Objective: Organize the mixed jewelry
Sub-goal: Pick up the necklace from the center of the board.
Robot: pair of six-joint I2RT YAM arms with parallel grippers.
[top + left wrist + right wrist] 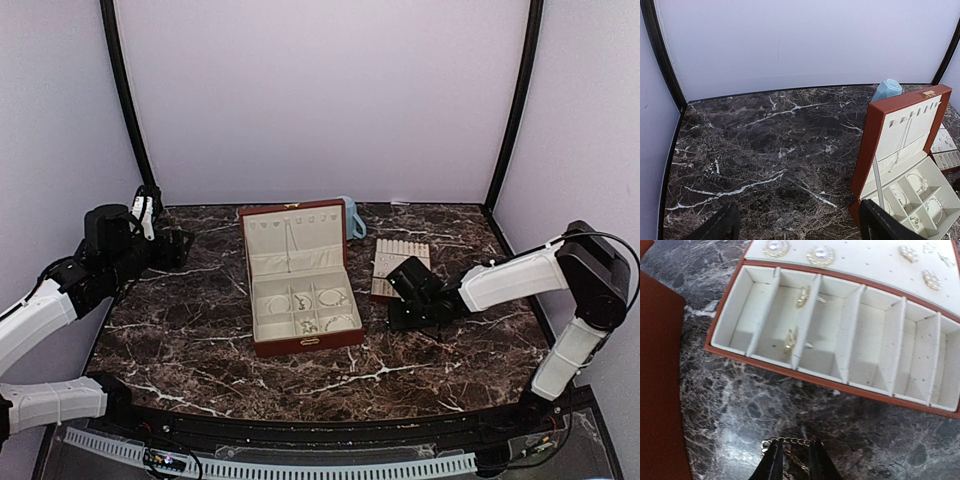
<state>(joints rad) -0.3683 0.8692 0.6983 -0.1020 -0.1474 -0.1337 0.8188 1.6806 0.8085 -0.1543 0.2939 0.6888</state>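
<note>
Right gripper (pixel 794 446) sits low over the marble table (pixel 735 405). Its jaws are drawn narrow, with a fine chain (pixel 790 440) draped across the fingertips and apparently pinched between them, though the links lower down are blurred. Just beyond lies the slotted tray (pixel 840 384), near the chain but apart from it. Two small gilt pieces (pixel 802 296) clip onto one divider, and pearl studs (pixel 820 255) sit on its far panel. Farther left, the open box (pixel 300 346) holds more jewelry (pixel 335 297) in its compartments, with a blue mug (pixel 356 218) behind it. Left gripper (pixel 797 206) hangs wide open over the table's left end, well apart.
</note>
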